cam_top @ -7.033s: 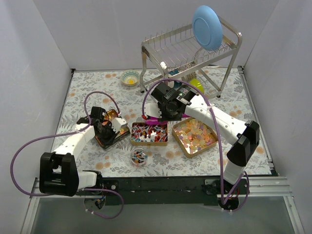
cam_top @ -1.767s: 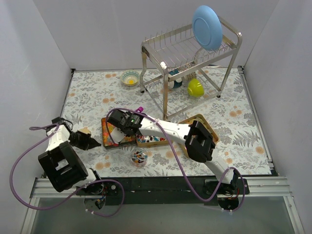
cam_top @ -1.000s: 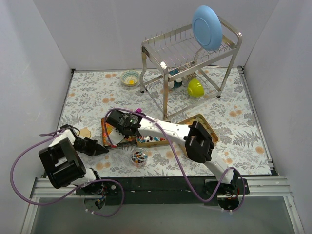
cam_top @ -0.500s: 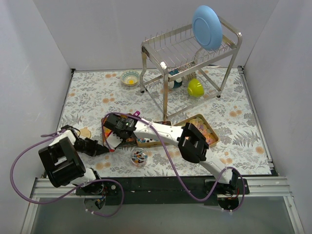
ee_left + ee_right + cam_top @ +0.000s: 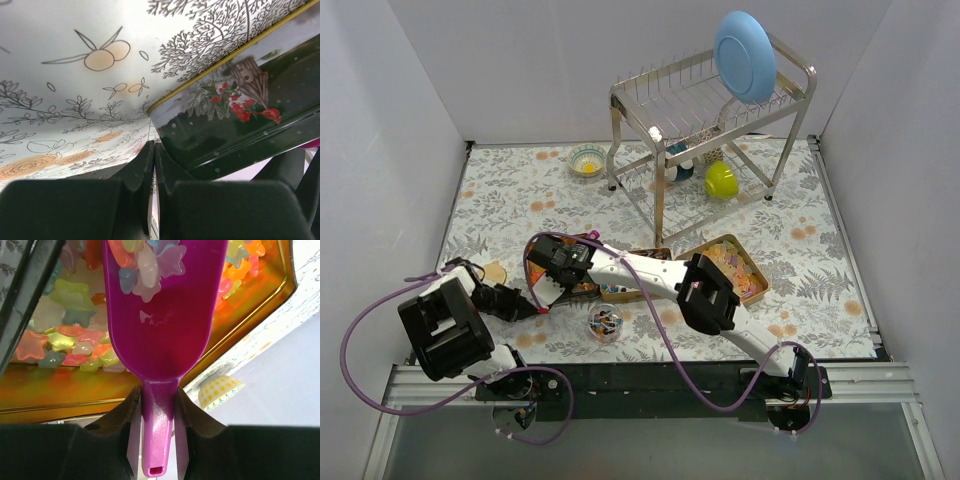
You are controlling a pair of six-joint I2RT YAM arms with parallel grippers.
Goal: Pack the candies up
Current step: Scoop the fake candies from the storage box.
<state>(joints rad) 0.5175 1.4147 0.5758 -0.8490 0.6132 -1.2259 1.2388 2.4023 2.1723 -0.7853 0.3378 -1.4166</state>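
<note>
The right gripper (image 5: 159, 399) grips a pink scoop (image 5: 165, 325) by the handle; star candies (image 5: 147, 267) lie in its bowl, more below in the gold tray (image 5: 265, 300). The left gripper (image 5: 153, 162), fingers together and empty, sits beside a dark tin (image 5: 240, 120) printed with a birdhouse and red berries.

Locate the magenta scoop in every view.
Top external: magenta scoop, just its handle tip, left of centre over the leftmost tin.
Left wrist: not clearly in it; a magenta sliver at the right edge may be it.
Right wrist: centre, handle in the right claw, carrying candies.
Shared landmark: that gold-rimmed tin.
</note>
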